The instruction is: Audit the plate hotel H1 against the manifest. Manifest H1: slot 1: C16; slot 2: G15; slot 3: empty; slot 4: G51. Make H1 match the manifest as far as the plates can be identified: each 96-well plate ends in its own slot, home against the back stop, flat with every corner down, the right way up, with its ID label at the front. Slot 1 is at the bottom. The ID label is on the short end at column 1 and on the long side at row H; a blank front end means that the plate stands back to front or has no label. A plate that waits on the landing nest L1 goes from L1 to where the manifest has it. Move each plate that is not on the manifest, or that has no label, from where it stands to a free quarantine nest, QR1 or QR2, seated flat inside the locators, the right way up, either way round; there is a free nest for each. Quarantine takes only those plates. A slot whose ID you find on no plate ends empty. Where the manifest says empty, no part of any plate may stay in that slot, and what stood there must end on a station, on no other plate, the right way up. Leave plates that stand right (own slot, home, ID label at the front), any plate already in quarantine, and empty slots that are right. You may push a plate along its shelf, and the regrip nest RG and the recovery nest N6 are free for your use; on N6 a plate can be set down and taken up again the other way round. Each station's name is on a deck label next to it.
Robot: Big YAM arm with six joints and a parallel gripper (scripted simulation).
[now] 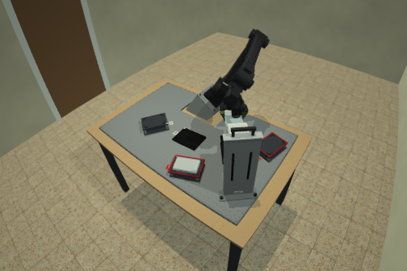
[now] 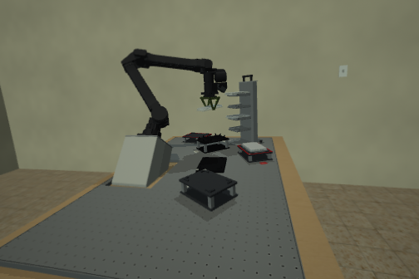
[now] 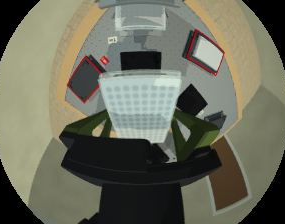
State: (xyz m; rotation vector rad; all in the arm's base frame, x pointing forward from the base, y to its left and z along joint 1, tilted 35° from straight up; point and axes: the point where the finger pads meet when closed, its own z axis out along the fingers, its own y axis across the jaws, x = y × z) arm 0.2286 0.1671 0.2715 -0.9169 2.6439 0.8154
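- Plate (image 3: 140, 104), a pale 96-well one, hangs in the air between the gripper's (image 2: 210, 105) green fingers, level, in front of the plate hotel H1 (image 2: 250, 90) at about its upper shelves.
- Gripper jaws stand wide across the plate's width and clamp it.
- Below it, a white plate (image 1: 186, 164) sits in a red-edged quarantine nest (image 1: 173, 171); the other red-edged nest (image 1: 279, 148) lies beyond the hotel.
- A black raised nest (image 2: 208, 183) stands nearer the exterior camera.
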